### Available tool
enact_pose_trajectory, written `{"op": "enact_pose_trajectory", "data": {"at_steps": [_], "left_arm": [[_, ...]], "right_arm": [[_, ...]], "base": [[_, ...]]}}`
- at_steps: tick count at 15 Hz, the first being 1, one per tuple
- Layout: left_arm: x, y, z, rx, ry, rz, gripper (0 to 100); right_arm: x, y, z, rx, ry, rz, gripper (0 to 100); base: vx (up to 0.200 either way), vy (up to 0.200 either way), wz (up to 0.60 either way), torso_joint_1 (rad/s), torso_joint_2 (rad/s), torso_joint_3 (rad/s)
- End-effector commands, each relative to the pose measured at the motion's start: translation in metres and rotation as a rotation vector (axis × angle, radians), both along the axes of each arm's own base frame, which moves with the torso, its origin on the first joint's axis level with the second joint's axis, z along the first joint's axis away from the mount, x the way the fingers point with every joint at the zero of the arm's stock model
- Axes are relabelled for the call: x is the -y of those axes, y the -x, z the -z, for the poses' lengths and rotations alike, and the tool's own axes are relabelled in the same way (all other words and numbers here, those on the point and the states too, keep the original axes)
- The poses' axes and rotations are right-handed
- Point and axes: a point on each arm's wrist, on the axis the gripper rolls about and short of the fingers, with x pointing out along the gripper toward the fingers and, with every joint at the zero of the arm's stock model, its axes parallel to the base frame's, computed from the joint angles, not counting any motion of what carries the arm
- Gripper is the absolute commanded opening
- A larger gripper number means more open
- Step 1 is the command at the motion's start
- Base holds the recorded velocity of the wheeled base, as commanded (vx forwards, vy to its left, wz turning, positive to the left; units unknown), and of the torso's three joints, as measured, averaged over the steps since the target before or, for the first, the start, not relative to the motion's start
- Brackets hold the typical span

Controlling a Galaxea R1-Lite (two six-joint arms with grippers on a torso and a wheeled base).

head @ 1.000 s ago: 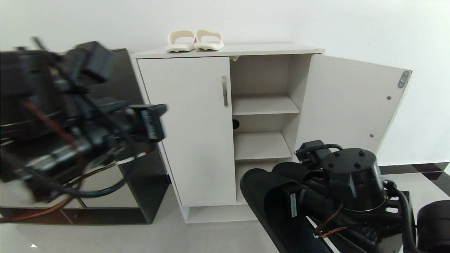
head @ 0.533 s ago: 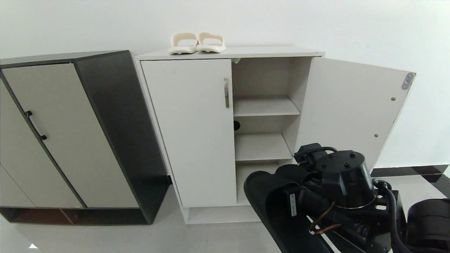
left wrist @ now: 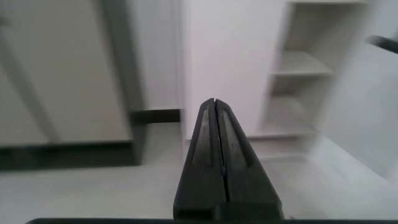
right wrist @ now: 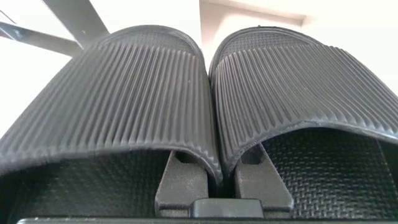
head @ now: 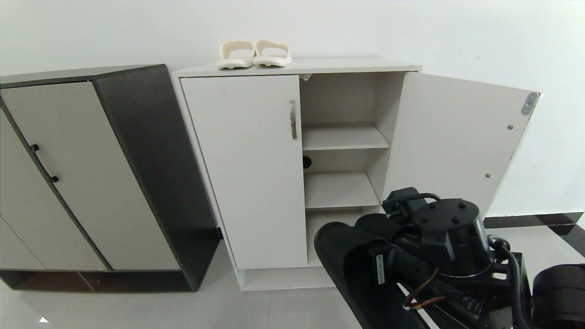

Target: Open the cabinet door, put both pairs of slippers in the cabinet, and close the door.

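Head view: the cabinet (head: 247, 173) door (head: 452, 141) is standing open, and the shelves are holding no slippers. The cream slippers (head: 253, 54) are sitting on the cabinet's top, near its back left edge. The black slippers (head: 352, 256) are hanging low before the opening.

Left wrist view: the left hand (left wrist: 214, 109) is pressing together, holding nothing.

Right wrist view: the right hand (right wrist: 225, 186) is pinching the black slippers side by side.

Storing both pairs and closing the door are waiting to be done.

The black slippers (right wrist: 137, 93) look ribbed, matt rubber — the white cabinet (head: 247, 183) smooth and matt, its handle (head: 292, 119) brushed metal.
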Motion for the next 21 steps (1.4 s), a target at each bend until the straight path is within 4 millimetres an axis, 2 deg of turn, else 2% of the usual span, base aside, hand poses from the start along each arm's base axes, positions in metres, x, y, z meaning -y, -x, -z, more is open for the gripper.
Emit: {"op": "enact_pose_trajectory", "data": {"at_steps": [1,2,4,10,14,19,21], "left_arm": [[0.0,0.001,0.002,0.002,-0.082,0.013,0],[0.0,0.001,0.002,0.004,-0.122,0.015,0],[0.001,0.001,0.002,-0.001,-0.002,0.031,0],[0.001,0.001,0.002,0.0,-0.022,0.027,0],[0.001,0.001,0.002,0.0,-0.021,0.025,0],[0.001,0.001,0.002,0.0,-0.018,0.025,0],[0.001,0.001,0.002,0.0,-0.018,0.025,0]], "right_arm": [[0.0,0.001,0.001,-0.003,0.003,-0.001,0],[0.0,0.001,0.0,-0.002,0.002,-0.001,0],[0.004,0.004,-0.001,0.003,-0.004,-0.001,0],[0.002,0.005,0.0,0.006,-0.005,-0.01,0],[-0.011,0.002,0.003,0.007,0.004,-0.005,0],[-0.051,-0.043,0.027,-0.008,-0.049,0.137,0],[-0.062,-0.053,0.032,0.01,-0.042,0.166,0]], "base": [[0.0,0.0,0.0,0.0,0.0,0.0],[0.0,0.0,0.0,0.0,0.0,0.0],[0.0,0.0,0.0,0.0,0.0,0.0],[0.0,0.0,0.0,0.0,0.0,0.0],[0.0,-0.2,0.0,0.006,0.0,0.0],[0.0,-0.04,0.0,0.0,0.0,0.001],[0.0,0.0,0.0,0.0,0.0,0.0]]}}
